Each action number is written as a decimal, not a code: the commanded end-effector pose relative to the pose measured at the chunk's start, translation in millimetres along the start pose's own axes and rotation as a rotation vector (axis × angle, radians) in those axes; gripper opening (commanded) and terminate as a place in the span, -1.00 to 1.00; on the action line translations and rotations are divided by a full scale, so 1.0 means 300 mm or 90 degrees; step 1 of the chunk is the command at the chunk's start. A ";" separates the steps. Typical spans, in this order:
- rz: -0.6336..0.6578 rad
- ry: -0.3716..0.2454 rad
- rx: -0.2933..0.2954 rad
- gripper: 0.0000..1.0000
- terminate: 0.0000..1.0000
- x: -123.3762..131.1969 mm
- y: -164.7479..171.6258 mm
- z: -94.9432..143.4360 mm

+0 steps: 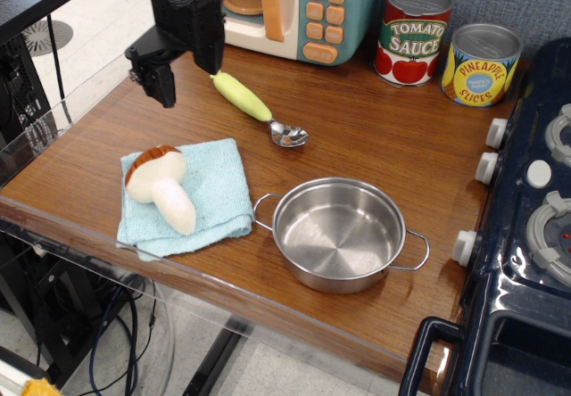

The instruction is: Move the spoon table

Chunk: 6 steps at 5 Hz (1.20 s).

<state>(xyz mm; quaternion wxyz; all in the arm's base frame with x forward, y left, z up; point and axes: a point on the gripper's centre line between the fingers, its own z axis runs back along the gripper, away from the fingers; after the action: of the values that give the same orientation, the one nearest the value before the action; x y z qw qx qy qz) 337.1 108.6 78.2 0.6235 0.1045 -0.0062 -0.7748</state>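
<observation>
Gripper (163, 79) at far left, hanging above the bare table (375, 137), black, fingers pointing down. Nothing held; the jaws stand wide apart. Below it and toward the front edge: light blue cloth (210, 195) with a toy mushroom (161, 186) lying on it, brown cap to the left.

Spoon (257, 109) lies flat on the wood just right of the gripper, apart from it. Yellow-green handle end is nearest the gripper, up near the toy microwave (294, 8); metal bowl points away, down and to the right toward the steel pot (339, 233). Long axis runs diagonally from upper left to lower right. So the task's thing sits to the gripper's right and slightly behind, handle-first, and that is the side the next move has to go. Judgement: grasp not yet made, task at its start; the gripper needs to shift right, line up across the handle, and come down.

Further right: the pot is empty, near the front edge. Tomato sauce can (412, 32) and pineapple slices can (480, 63) stand against the back wall. Dark blue toy stove (526, 235) at far right.
</observation>
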 end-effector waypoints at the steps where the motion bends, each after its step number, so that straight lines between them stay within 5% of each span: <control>1: -0.083 0.007 0.041 1.00 -1.00 -0.067 0.089 -0.022; 5: -0.166 -0.027 0.038 1.00 -1.00 0.010 0.262 -0.174; 6: -0.157 -0.017 0.036 -1.00 -1.00 0.005 0.257 -0.178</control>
<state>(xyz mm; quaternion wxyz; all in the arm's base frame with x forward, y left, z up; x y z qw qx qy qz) 412.1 97.7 16.6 0.5233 0.0858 -0.0148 -0.8477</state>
